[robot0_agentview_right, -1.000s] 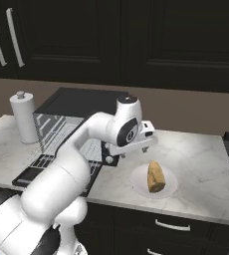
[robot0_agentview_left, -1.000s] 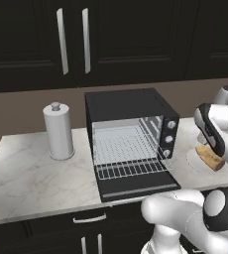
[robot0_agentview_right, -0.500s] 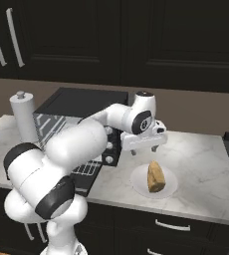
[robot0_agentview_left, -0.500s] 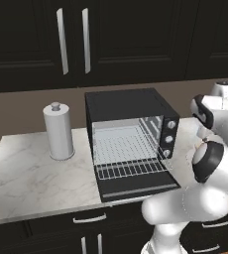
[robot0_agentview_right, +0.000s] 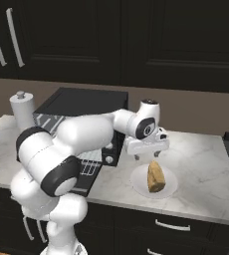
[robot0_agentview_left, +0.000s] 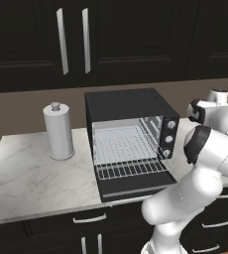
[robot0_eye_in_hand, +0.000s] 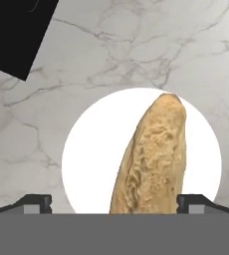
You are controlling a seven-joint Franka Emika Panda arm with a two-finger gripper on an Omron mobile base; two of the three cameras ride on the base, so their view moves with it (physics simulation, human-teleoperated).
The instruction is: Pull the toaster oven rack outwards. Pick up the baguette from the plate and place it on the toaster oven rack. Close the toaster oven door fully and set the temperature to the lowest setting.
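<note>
The tan baguette [robot0_agentview_right: 156, 177] lies on the round white plate [robot0_agentview_right: 137, 178] on the counter, right of the black toaster oven [robot0_agentview_right: 84, 107]. My gripper [robot0_agentview_right: 149, 156] hangs just above the baguette, pointing down, open and holding nothing. In the hand view the baguette [robot0_eye_in_hand: 151, 159] runs lengthwise across the plate [robot0_eye_in_hand: 91, 159], its near end between the two spread fingertips [robot0_eye_in_hand: 35, 203]. The toaster oven door [robot0_agentview_left: 136, 187] is folded down flat. The silver rack [robot0_agentview_left: 131, 167] is slid partly out over the door. Three silver knobs [robot0_agentview_left: 168, 140] sit on the oven's front right.
A white cylindrical canister [robot0_agentview_left: 59, 131] stands on the marble counter left of the toaster oven [robot0_agentview_left: 128, 134]. Dark cabinets with silver handles hang above. Bare marble surrounds the plate. A black corner of the oven [robot0_eye_in_hand: 17, 30] shows at the hand view's upper left.
The arm has shifted slightly, and the open hand now sits over the plate, directly above the baguette. The rack and door have not moved.
</note>
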